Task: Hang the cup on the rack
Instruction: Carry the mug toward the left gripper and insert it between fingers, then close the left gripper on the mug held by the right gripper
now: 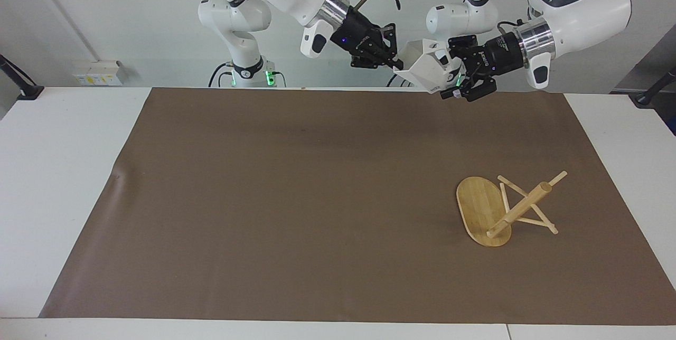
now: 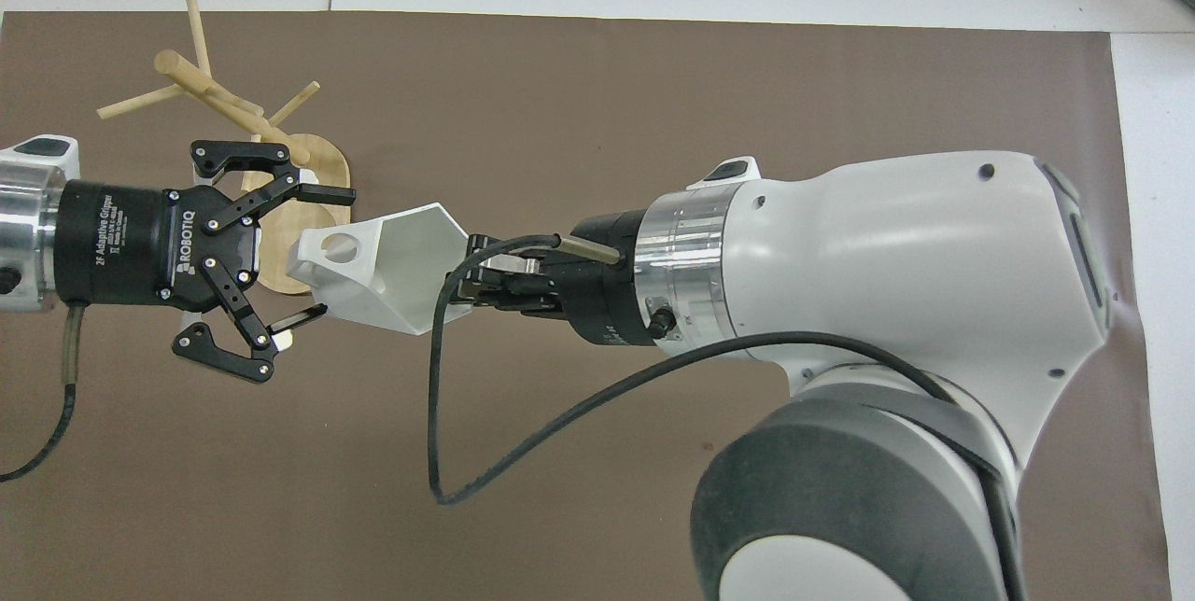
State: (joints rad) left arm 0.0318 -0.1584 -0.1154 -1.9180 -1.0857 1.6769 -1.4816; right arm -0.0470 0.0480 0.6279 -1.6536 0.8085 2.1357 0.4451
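The white faceted cup point(image 1: 425, 68) hangs in the air over the robots' edge of the brown mat. My right gripper point(image 1: 390, 61) is shut on its rim and holds it on its side point(image 2: 397, 270). The handle tab with its round hole point(image 2: 341, 247) points at my left gripper point(image 2: 327, 254), which is open with its fingers either side of the tab end. In the facing view my left gripper point(image 1: 453, 73) is right against the cup. The bamboo rack point(image 1: 501, 210) stands upright on the mat, toward the left arm's end, pegs and post up in the air.
A brown mat point(image 1: 296, 197) covers most of the white table point(image 1: 53, 171). A black cable point(image 2: 439, 414) loops from the right wrist. The right arm's big white body point(image 2: 887, 349) hides much of the mat in the overhead view.
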